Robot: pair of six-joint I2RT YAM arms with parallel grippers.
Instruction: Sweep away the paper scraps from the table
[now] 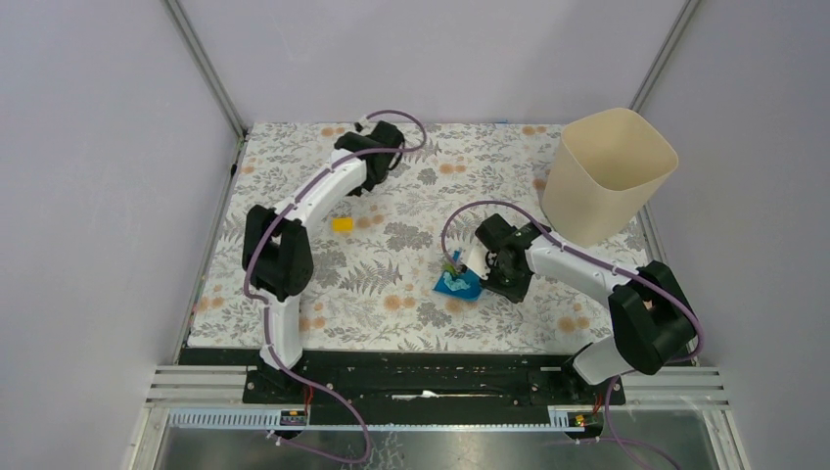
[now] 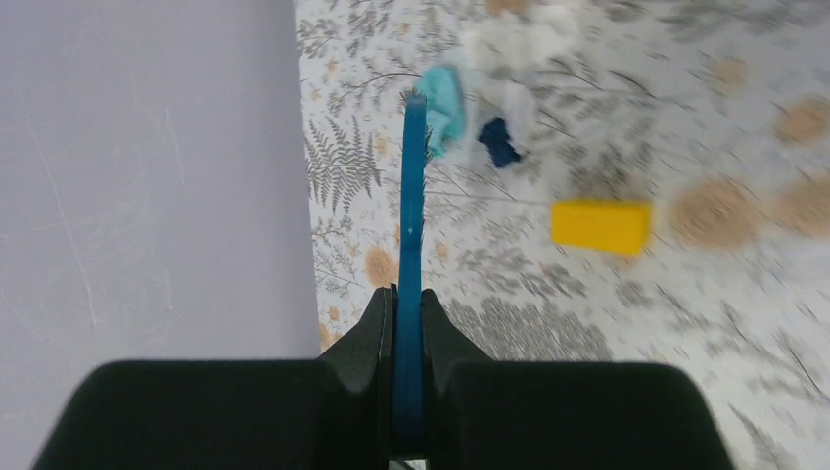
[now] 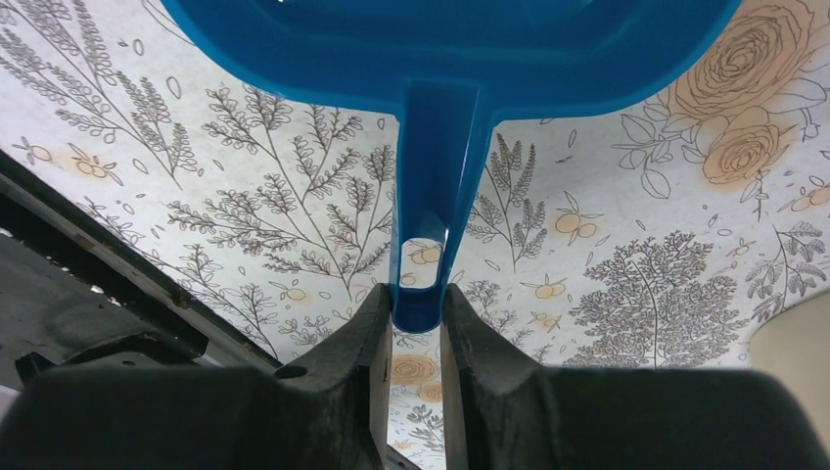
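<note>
Both bent | left end effector (image 2: pixel 408 302) grips blue tool (image 2: pixel 412 196) | right end effector (image 3: pixel 416 305) grips dustpan (image 3: pixel 440 49)

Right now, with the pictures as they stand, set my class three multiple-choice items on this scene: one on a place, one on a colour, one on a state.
1. Where does the beige bin stand?
A. At the far right corner of the table
B. At the near left corner
C. Between the two arm bases

2. What colour is the block lying on the cloth?
A. Red
B. Yellow
C. Green

3. What state are the tools in?
A. Both open and empty
B. Left tool shut on the blue sweeper, right tool shut on the dustpan handle
C. Left shut, right open

Answers:
1 A, the top view shows the bin at the far right.
2 B, the block is yellow in two views.
3 B, each wrist view shows fingers clamping a blue piece.
</note>
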